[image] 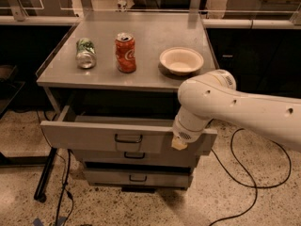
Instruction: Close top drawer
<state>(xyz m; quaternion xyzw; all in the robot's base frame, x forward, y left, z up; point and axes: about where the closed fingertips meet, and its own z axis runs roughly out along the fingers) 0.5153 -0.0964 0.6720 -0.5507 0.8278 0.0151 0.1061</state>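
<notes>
White arm point(235, 105) bent down, gripper point(179, 142) at top drawer point(94, 135)

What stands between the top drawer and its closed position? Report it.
Nothing visible does. The top drawer is pulled out, nothing sticks above its rim, and the gripper sits at its front panel's right end.

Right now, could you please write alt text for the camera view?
The top drawer stands pulled out, the robot's gripper at the right of its front panel. On the cabinet top: a green can lying down, an upright red can and a bowl.
</notes>
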